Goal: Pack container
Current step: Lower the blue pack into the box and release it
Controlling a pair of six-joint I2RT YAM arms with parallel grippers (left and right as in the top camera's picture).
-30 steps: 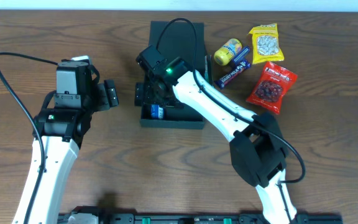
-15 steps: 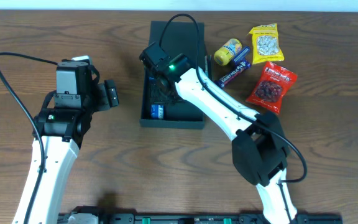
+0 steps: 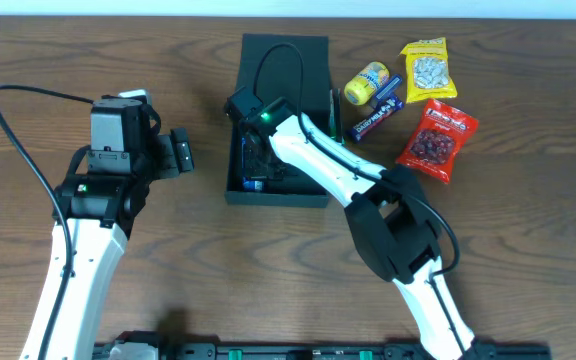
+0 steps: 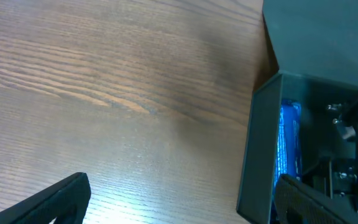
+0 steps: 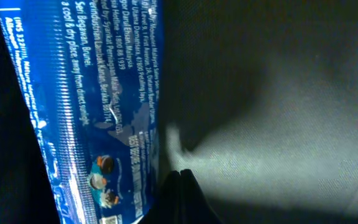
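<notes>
The right gripper [image 5: 180, 190] has moved further inside the container [image 3: 278, 198] and closed empty beside the blue packet [image 5: 86, 93], while the box lies mid-table [image 3: 528, 250], long axis near-to-far, flap lid [image 3: 286, 55] laid open toward the far edge, and the left gripper [image 3: 178, 152] hangs wide open, empty, to its left.

We find the right gripper [image 3: 255, 160] inside the container [image 3: 278, 197], a wrapped packet [image 5: 86, 112] just beside its fingertips [image 5: 183, 194]; loose snack packets [image 3: 438, 138] lie on the table [image 3: 528, 250] to its right.

Dark open container [image 3: 278, 195], mid-table
</notes>
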